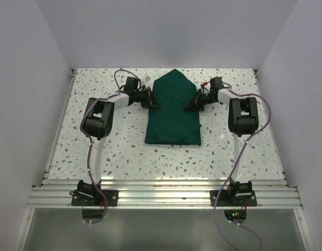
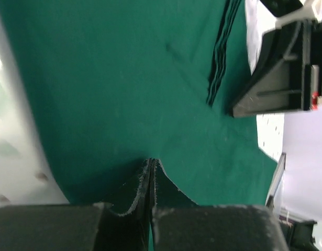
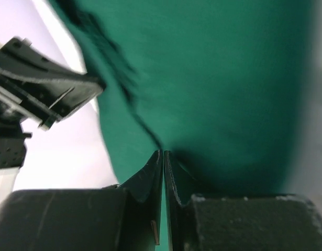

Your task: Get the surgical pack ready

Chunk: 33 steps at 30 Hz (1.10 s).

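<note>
A dark green cloth drape (image 1: 174,112) lies folded into a long bundle in the middle of the table, its far end drawn to a point. My left gripper (image 1: 154,102) is shut on the drape's left edge (image 2: 150,78). My right gripper (image 1: 190,106) is shut on the drape's right edge (image 3: 213,78). In the left wrist view the right gripper (image 2: 286,73) shows across the cloth. In the right wrist view the left gripper (image 3: 40,89) shows across it. The metal tray, scissors, forceps and gauze are hidden or out of view.
The speckled white table (image 1: 124,151) is walled in white at the back and both sides. An aluminium rail (image 1: 161,196) with both arm bases runs along the near edge. Purple cables loop beside each arm.
</note>
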{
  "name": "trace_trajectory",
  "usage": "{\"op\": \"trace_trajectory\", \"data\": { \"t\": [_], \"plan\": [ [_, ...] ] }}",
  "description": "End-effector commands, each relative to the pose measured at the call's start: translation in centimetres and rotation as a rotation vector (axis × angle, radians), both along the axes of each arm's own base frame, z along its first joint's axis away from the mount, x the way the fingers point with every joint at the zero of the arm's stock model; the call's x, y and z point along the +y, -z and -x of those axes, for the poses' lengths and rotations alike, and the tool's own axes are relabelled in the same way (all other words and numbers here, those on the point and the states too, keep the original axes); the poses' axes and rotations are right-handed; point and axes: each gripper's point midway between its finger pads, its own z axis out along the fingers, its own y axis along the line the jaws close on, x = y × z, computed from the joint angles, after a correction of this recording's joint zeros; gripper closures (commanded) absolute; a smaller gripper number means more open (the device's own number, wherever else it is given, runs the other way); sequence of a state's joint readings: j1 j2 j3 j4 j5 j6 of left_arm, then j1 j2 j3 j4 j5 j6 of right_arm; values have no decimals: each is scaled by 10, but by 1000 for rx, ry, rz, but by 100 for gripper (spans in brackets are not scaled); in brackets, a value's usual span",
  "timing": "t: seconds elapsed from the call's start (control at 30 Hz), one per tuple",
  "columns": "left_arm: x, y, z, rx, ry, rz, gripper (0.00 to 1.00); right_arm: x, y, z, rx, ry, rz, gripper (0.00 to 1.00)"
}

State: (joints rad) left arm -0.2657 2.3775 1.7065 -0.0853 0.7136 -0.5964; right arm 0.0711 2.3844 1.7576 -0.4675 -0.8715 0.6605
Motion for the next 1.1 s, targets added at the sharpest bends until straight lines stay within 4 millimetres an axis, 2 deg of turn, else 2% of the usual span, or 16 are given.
{"op": "trace_trajectory", "data": {
  "t": [0.0, 0.13, 0.23, 0.33, 0.37, 0.43, 0.47, 0.57, 0.7, 0.73, 0.8, 0.83, 0.9, 0.93, 1.03, 1.07],
  "plan": [
    [6, -20, 9, -32, -12, 23, 99, -18, 10, 11, 4, 0, 21, 92],
    [34, 2, 5, 2, -65, -39, 100, -30, 40, 14, 46, 17, 49, 92],
    [46, 16, 5, 42, -72, -85, 100, -36, 44, 10, 44, 25, 64, 92],
    [52, 10, 3, 16, -73, -92, 100, -36, 29, 0, 3, 28, 65, 92],
    [51, -4, 0, -14, -71, -85, 100, -35, 12, -8, -37, 29, 64, 92],
    [47, -22, -2, -52, -58, -57, 100, -34, -6, -12, -55, 28, 54, 92],
    [44, -37, -2, -75, -54, -38, 100, -32, -24, -18, -92, 26, 50, 92],
    [33, -58, 5, -112, -34, -12, 100, -22, -54, -20, -138, 18, 30, 92],
    [13, -65, 24, -109, 8, 28, 100, 1, -64, -11, -141, -24, -10, 92],
    [13, -59, 32, -87, 13, 41, 100, 5, -63, -9, -137, -29, -14, 92],
    [15, -52, 35, -74, 1, 64, 100, 10, -46, -3, -109, -35, -11, 92],
    [17, -38, 41, -38, 0, 62, 100, 10, -41, -2, -93, -26, -19, 92],
    [28, -24, 43, -18, -21, 49, 100, 3, -20, 1, -72, -1, -6, 92],
    [36, -7, 45, 15, -46, 24, 100, -1, -6, 2, -47, 9, -2, 92],
    [54, 17, 42, 70, -78, 11, 100, -21, 23, 4, -6, 44, 24, 93],
    [58, 19, 40, 71, -84, 6, 100, -31, 31, 6, 12, 67, 26, 93]
  ]
}}
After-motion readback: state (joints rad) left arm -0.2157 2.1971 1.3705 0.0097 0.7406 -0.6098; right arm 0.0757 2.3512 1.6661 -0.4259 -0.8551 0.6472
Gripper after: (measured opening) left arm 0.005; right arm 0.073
